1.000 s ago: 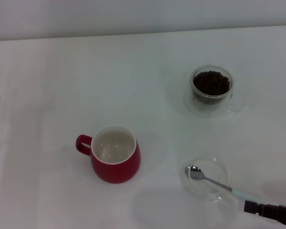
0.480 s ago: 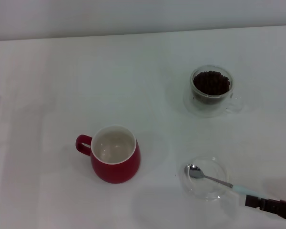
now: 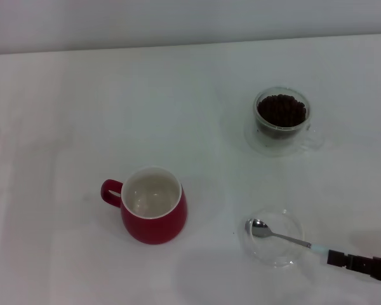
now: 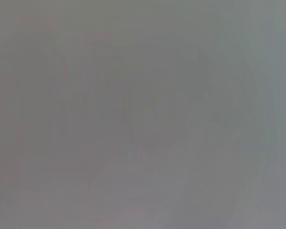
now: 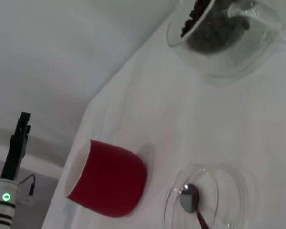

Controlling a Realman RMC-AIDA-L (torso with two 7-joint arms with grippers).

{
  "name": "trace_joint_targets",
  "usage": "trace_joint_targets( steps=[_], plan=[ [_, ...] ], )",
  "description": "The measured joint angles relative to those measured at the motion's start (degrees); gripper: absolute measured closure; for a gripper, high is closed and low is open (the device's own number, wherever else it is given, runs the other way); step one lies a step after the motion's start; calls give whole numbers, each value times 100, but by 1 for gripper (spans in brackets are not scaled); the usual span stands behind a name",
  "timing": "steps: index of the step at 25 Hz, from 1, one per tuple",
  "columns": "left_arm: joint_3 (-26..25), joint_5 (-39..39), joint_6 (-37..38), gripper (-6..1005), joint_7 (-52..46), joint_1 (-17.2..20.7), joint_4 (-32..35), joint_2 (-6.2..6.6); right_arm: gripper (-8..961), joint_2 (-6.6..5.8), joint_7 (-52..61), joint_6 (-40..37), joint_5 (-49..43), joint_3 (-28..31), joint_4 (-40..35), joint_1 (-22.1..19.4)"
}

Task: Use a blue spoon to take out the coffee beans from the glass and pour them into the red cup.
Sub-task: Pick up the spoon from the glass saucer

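Observation:
The red cup (image 3: 153, 205) stands upright at centre left with its handle to the left; it also shows in the right wrist view (image 5: 109, 183). The glass (image 3: 281, 121) holds the coffee beans (image 3: 281, 110) at the back right, and both show in the right wrist view, the glass (image 5: 238, 45) and the beans (image 5: 195, 14). The blue spoon (image 3: 276, 236) lies with its bowl in a shallow clear dish (image 3: 292, 225). My right gripper (image 3: 333, 258) is at the end of the spoon's handle and covers most of the blue part. My left gripper (image 5: 18, 143) is parked far off.
The shallow clear dish also shows in the right wrist view (image 5: 231, 188) with the spoon's bowl (image 5: 188, 199) inside. The white table (image 3: 82, 114) spreads around the cup and the glass. The left wrist view is plain grey.
My right gripper has moved away from the front edge, up to the spoon's handle end, and now covers most of the blue part. The spoon has turned slightly.

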Motion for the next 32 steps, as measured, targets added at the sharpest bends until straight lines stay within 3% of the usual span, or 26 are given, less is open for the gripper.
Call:
trace_joint_targets(
  steps=[16, 32],
  plan=[
    [0, -14, -1, 212, 0, -8, 6, 0, 689, -46, 99, -49, 70, -28, 0, -18],
    [0, -13, 0, 211, 0, 17, 37, 0, 763, -59, 99, -51, 78, -34, 0, -11]
  ],
)
